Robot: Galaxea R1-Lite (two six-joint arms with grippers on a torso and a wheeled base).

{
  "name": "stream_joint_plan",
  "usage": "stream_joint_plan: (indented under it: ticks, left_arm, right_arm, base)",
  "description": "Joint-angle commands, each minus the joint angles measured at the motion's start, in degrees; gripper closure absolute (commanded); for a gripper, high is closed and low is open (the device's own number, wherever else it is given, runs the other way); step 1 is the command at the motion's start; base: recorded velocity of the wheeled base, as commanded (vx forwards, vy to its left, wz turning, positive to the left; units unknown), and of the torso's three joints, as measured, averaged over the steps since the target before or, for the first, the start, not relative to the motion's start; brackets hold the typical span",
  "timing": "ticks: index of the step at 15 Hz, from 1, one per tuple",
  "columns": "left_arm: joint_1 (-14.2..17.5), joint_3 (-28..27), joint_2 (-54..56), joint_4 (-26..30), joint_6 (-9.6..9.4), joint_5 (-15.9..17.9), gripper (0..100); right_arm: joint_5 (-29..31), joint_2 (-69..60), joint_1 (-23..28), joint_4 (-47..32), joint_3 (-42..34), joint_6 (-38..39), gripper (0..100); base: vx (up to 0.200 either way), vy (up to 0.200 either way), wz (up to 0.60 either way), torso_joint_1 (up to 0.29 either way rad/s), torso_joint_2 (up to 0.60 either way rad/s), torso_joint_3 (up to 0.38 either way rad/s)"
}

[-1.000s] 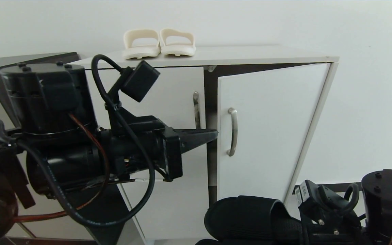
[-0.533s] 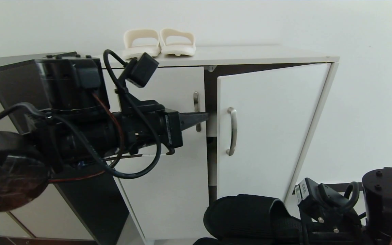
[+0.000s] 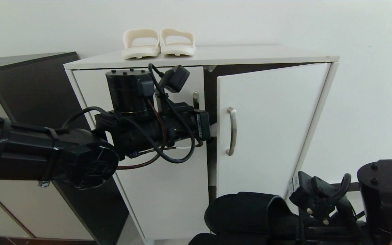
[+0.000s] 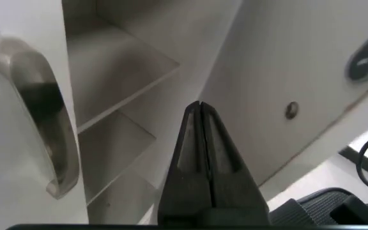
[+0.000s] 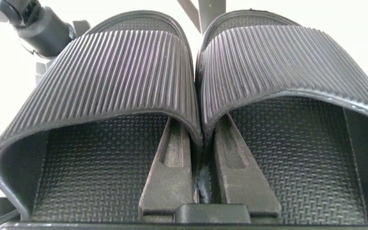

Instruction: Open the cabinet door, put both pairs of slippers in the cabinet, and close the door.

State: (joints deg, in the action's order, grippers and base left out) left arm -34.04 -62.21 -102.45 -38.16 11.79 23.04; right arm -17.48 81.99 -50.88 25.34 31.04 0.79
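Pinching black slippers [image 5: 133,76], right gripper [image 5: 199,137].

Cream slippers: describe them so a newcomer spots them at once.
Start at the big white cabinet. On its top, left of the middle, a pair sits side by side. Those cream slippers are pale and free; the black slippers are clamped low in the right pincer.
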Motion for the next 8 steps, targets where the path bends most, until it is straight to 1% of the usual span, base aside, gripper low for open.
stream_joint_plan:
  ticks: [1, 2, 4, 6, 8]
  left_arm:
    - [-0.2, 0.2, -0.8, -0.3, 0.34, 0.0, 100]
    - [-0.7, 0.8, -0.7, -1.4, 1.31, -0.1, 100]
    - [-2.1, 2.7, 0.1, -3.8, 1.48, -0.1, 100]
    - [-4.5, 4.7, 0.9, -4.9, 1.48, -0.1, 100]
    - [-7.4, 4.1, 0.8, -4.9, 2.01, -0.1, 100]
  right_arm:
    - [0.0, -0.3, -0.4, 0.0, 0.1, 0.1, 100]
    - [0.1, -0.3, -0.7, -0.5, -0.1, 0.0, 100]
    - [0.1, -0.4, -1.7, -1.8, -0.2, 0.0, 100]
    - [0.1, -1.0, -2.7, -1.9, -0.4, 0.0, 100]
    - [0.1, -2.9, -5.3, -3.6, -0.4, 0.0, 100]
  base:
    - [0.000, 0.000, 0.00, 0.000, 0.00, 0.000]
    - [-0.200, 0.000, 0.00, 0.002, 0.00, 0.002]
    - [-0.200, 0.000, 0.00, 0.005, 0.00, 0.002]
    - [-0.200, 0.000, 0.00, -0.002, 0.00, 0.007]
    - [-0.200, 0.000, 0.00, 0.002, 0.00, 0.007]
